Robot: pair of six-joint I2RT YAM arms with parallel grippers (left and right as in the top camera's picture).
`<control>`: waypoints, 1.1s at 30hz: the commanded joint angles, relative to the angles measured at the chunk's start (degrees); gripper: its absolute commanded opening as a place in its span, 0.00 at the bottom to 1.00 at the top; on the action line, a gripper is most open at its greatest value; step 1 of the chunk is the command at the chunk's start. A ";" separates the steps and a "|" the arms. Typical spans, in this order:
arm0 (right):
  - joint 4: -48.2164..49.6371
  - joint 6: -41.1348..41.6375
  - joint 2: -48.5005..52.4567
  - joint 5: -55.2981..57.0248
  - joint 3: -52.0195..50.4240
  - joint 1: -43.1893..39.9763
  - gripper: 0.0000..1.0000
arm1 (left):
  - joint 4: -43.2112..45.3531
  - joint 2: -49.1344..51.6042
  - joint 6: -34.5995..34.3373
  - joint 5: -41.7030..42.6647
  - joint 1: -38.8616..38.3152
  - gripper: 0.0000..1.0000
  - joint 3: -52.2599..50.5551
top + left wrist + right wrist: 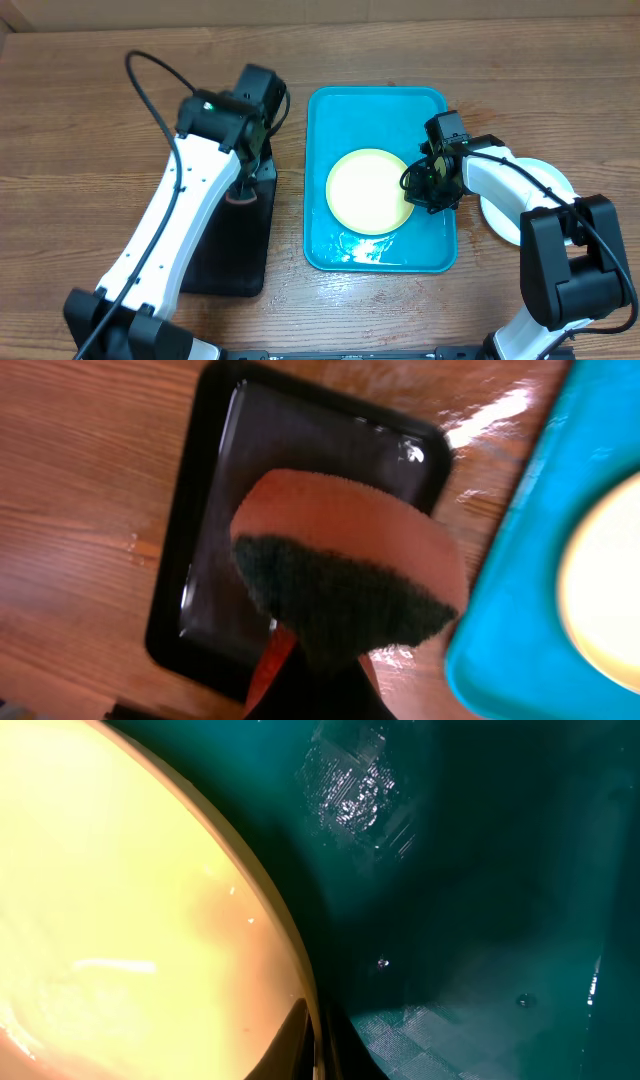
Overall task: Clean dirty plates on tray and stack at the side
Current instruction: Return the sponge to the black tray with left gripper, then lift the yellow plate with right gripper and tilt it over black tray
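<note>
The wooden table is wet beside the blue tray. The yellow plate lies inside it, and the right gripper pinches the plate's rim. The left gripper holds a sponge over the black tray.

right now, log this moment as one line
left gripper: holds orange-and-green sponge over black rectangular tray | right gripper: at right rim of pale yellow round plate, grip unclear | plate: in turquoise plastic tray

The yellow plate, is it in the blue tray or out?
In. Overhead, the yellow plate sits wholly inside the rim of the blue tray, the right gripper at its edge.
</note>
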 commanded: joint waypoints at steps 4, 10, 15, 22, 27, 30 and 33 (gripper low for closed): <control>-0.39 0.09 1.46 4.24 -2.08 -0.09 0.04 | 18.18 1.49 0.92 -1.51 2.58 0.04 -21.00; -0.87 0.07 1.44 3.82 -2.08 -0.09 0.04 | 25.38 1.70 1.01 5.60 5.92 0.29 -28.15; -2.89 -0.37 0.04 3.23 -1.53 -0.09 0.04 | 23.63 0.09 2.03 10.97 8.96 0.27 -27.39; -9.40 -2.82 -11.63 7.78 4.55 3.85 0.04 | 20.11 -10.97 6.78 19.52 14.86 0.31 -24.68; -12.48 -3.41 -17.70 14.78 12.85 11.28 0.04 | 15.78 -21.24 8.81 21.92 19.87 0.49 -19.28; -11.98 -3.41 -18.36 18.43 17.29 16.55 0.04 | 13.40 -26.60 9.03 22.21 22.21 0.63 -14.99; -5.64 -3.37 -18.29 23.21 18.73 24.39 0.04 | 12.11 -32.61 9.94 22.10 23.17 0.93 -10.60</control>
